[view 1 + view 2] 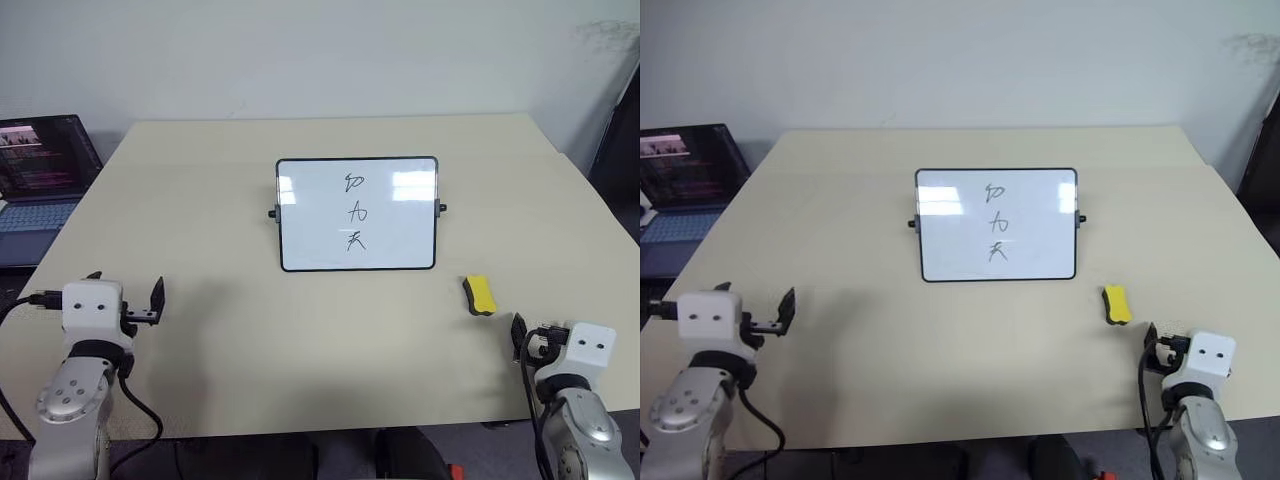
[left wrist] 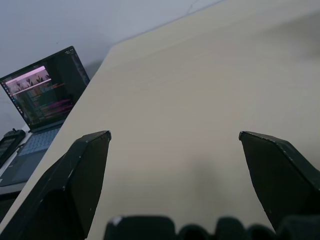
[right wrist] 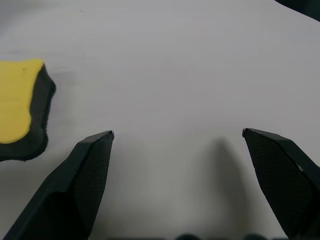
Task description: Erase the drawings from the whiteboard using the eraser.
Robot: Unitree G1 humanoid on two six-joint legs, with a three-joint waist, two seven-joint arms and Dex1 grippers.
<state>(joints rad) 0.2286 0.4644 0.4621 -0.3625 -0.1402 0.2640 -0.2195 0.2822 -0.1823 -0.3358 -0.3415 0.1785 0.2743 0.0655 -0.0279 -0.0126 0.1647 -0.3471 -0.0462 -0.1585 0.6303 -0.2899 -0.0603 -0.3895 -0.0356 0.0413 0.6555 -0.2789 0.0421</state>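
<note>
**Eraser not yet picked up; board fully marked**

With both arms hanging low over the near edge of the table [image 1: 300,360], nothing had been grasped. The left gripper [image 2: 175,137] had its fingers spread wide and empty, over bare tabletop, with a laptop [image 1: 40,165] off to that side. The right gripper [image 3: 177,134] was likewise released, jaws wide, holding nothing.

The eraser [image 1: 479,295] lay flat on the table, yellow side up, just ahead of the right gripper and slightly toward the centre, apart from the fingers. The whiteboard [image 1: 357,213] stood tilted on its side knobs in the middle of the table, well beyond the eraser. The drawings [image 1: 354,211], three black scribbles in a column, were all intact.

Risks, as judged:
- The eraser sat off the gripper's centre line; a straight reach would likely clip it with one finger and push it away.
- The eraser is low, so fingertips could scrape the table.
- The board pivots on its knobs; hard wiping pressure could tip or slide it.
</note>
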